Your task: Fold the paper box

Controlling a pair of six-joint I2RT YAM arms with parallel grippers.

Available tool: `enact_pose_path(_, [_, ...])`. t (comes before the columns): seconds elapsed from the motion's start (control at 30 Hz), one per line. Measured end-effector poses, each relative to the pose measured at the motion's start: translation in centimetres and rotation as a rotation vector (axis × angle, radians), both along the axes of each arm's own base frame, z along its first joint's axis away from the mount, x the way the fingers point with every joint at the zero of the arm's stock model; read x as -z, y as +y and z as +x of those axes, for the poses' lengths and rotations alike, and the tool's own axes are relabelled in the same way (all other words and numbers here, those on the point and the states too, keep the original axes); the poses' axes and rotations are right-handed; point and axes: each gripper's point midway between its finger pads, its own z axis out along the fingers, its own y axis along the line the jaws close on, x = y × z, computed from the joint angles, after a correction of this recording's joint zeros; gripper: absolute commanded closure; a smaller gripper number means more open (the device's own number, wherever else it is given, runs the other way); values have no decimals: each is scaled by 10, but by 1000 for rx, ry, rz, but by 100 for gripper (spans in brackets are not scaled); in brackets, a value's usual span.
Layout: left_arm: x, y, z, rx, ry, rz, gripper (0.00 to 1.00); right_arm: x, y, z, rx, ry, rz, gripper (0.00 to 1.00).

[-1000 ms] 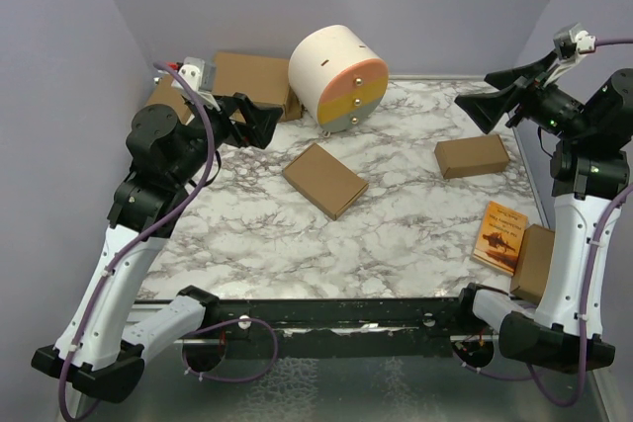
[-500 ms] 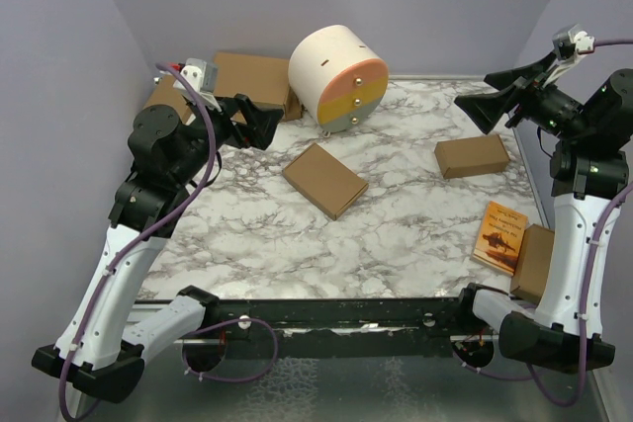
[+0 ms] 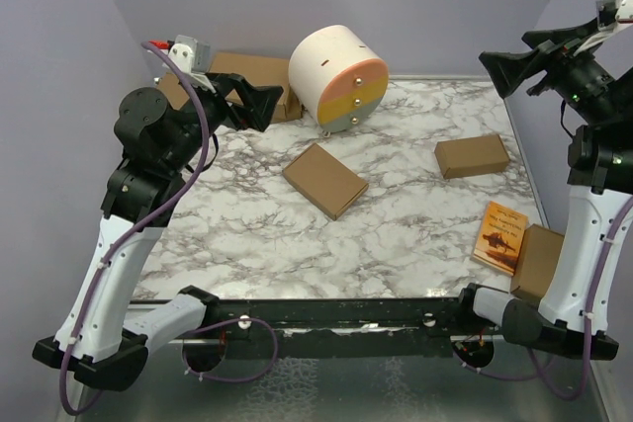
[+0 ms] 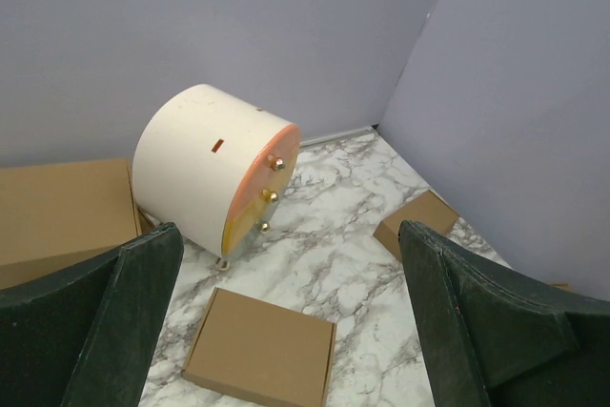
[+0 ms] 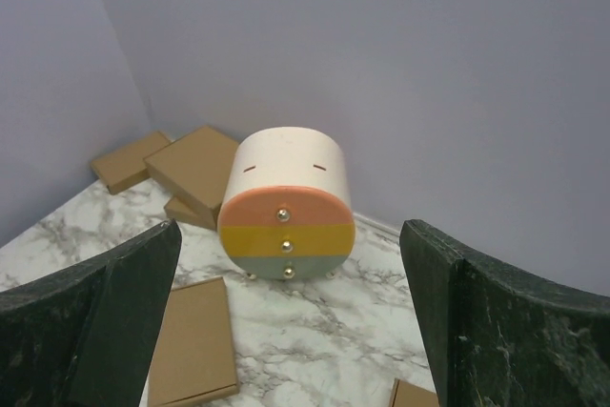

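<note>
The thin, flat, rectangular brown cardboard paper box (image 3: 324, 180) is lying closed on the white marble-patterned table (image 3: 396, 234), just in front of the cream cylindrical drawer cabinet with orange, yellow and green fronts (image 3: 336, 76). The left gripper (image 3: 265, 111) is hanging in the air to the left of that cabinet, its jaws spread wide and gripping nothing. The right gripper (image 3: 499, 74) is hovering high to the cabinet's right, likewise gaping wide and empty.

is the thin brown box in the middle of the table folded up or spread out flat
Folded: the paper box lies as a closed, thin rectangular block on the marble table, with no flaps spread out.
</note>
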Motion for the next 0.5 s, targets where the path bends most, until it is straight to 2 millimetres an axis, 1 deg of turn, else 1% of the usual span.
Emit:
enact_pose_path(0.1, [-3, 0, -1, 0, -10, 0, 1, -9, -8, -2, 70, -21, 16, 1])
enact_pose_path(0.17, [-2, 0, -1, 0, -9, 3, 1, -10, -12, -1, 101, -23, 26, 1])
enact_pose_path(0.5, [-1, 1, -1, -1, -10, 10, 1, -2, -25, 7, 183, 9, 71, 1])
